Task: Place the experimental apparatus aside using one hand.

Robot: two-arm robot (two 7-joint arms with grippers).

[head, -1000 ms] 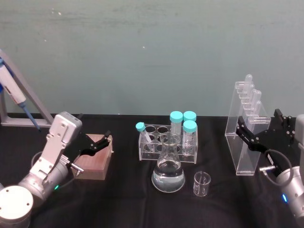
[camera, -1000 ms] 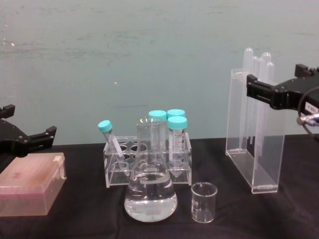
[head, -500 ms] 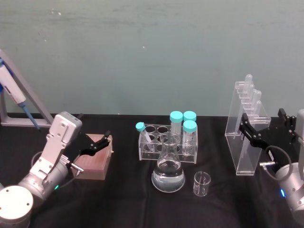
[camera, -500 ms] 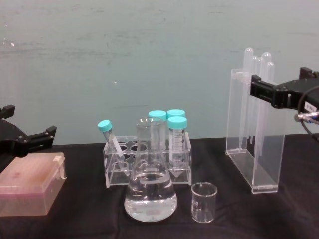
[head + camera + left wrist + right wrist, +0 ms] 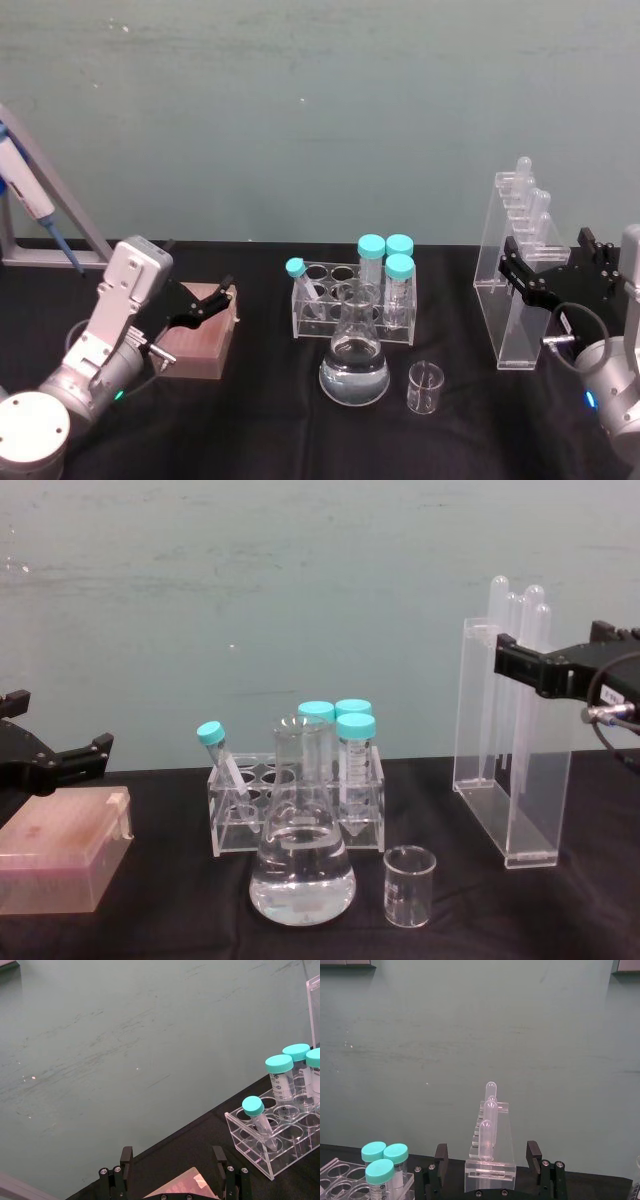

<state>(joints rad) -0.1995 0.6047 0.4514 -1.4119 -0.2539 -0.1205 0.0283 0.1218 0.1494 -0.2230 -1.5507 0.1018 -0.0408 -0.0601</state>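
Your right pincer (image 5: 560,268) is open just beside the acrylic stand (image 5: 505,320), near the bench's right edge. The flask (image 5: 354,365) and beaker (image 5: 424,388) sit mid-bench by the front edge, with the tube rack (image 5: 352,305) behind them. Your left pincer (image 5: 215,300) hangs open over the pink box (image 5: 200,345) at the left.

The right gripper (image 5: 548,245), at the right edge of the head view, sits slightly further left than half a second ago, nearer the acrylic stand (image 5: 505,320), undoing a small drift right. In the chest view it is marginally lower than a second ago.
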